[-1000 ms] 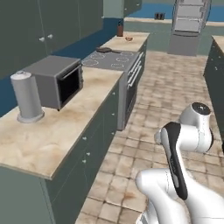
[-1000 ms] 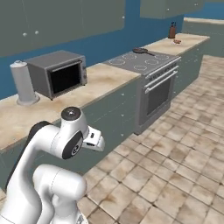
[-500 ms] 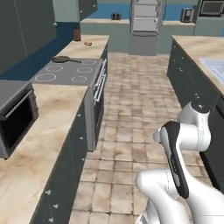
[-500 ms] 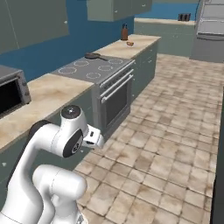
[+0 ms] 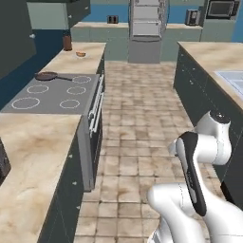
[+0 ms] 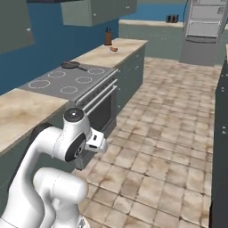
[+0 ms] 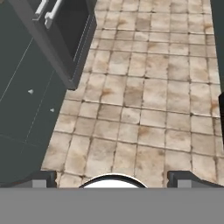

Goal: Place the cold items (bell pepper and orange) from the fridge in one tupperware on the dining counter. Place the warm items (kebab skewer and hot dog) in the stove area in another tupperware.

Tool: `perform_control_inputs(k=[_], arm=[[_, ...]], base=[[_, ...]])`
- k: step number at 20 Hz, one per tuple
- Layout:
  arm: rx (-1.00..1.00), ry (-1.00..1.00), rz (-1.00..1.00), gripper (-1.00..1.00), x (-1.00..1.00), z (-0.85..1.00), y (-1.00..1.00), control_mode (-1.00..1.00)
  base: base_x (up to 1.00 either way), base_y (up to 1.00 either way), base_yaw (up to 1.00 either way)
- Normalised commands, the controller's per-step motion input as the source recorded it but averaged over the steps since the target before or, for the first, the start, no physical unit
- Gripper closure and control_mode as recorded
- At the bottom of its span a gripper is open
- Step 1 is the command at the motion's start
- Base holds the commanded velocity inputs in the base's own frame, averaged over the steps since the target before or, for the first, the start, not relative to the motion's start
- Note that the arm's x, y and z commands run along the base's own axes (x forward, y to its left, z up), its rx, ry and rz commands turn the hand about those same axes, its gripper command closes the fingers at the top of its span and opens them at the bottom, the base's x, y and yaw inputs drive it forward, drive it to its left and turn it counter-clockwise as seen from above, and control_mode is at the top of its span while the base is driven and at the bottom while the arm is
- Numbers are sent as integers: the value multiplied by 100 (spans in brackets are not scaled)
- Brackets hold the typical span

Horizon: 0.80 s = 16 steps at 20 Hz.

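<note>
At twelve o'clock stands the tall silver fridge (image 5: 147,21), presumably hiding the cold items. The empty end effector (image 7: 112,177) spreads wide over brown floor tiles (image 7: 144,83), arm tucked for travel; something small and orange sits on the marble-topped counter (image 5: 90,50), unidentifiable.

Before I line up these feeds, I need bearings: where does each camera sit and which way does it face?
Left base view: behind the arm, left side, facing down the aisle to the fridge.
Right base view: behind, right side, facing the stove and counter.
Hand view: on the hand, looking down at floor tiles; open claw tips at bottom.
Both base views share stove, pan and fridge.
</note>
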Motion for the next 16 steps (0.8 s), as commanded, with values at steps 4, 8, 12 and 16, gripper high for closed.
perform_control_inputs(k=[4, 8, 12, 16], arm=[[0, 0, 0, -100, 0, 0, 0, 100], [0, 0, 0, -100, 0, 0, 0, 100], [0, 0, 0, -100, 0, 0, 0, 100], [0, 0, 0, -100, 0, 0, 0, 100]], base=[[100, 4, 0], [100, -11, 0], [100, -25, 0], [100, -7, 0]])
